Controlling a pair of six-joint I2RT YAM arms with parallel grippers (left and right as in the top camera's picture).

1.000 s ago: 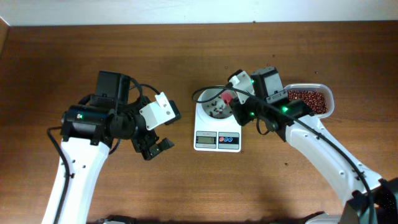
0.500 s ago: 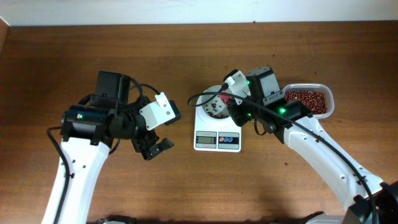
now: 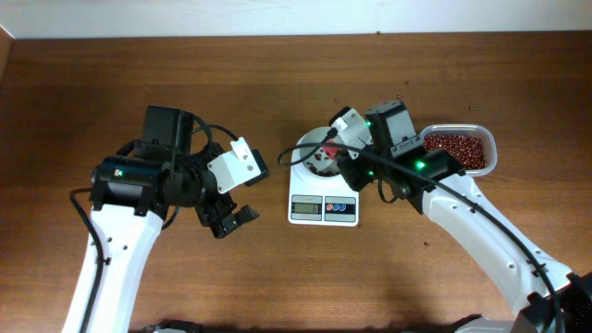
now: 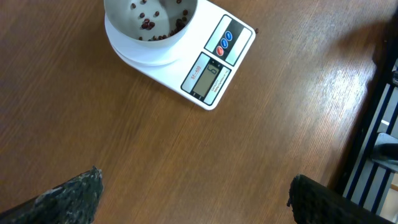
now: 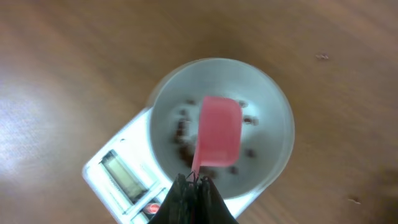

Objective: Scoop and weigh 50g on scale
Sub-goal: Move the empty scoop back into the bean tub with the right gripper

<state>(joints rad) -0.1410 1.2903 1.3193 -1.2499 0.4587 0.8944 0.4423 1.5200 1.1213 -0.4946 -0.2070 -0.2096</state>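
Closed tight, the right claw (image 5: 193, 183) grips the handle of a pink scoop (image 5: 219, 140) and holds it over the round white bowl (image 5: 273, 106) that sits on the scale (image 3: 323, 209). The scale stands near the middle of the wooden table (image 3: 277, 74), between the two arms, with its display and buttons facing the robot. A clear tub (image 3: 460, 148) of red beans sits just to its right, behind the right arm.

The left claw (image 4: 196, 199) hangs wide open and empty above bare wood. It is well apart from the scale and takes no part in the work.

The step in hand looks like the tipping of a scoopful into the bowl. The scoop is turned on its side above the bowl's middle, and I can see no beans in it. Only a thin scatter of beans (image 4: 149, 23) lies on the bowl's floor, so the weight is probably far short of the target. The display is lit in the left wrist view and reads 6.

The next move likely calls for levelling the scoop, carrying it right to the tub and digging up another load. The scoop must clear the bowl's rim on the way out, since a knock would jolt the scale and upset the reading.
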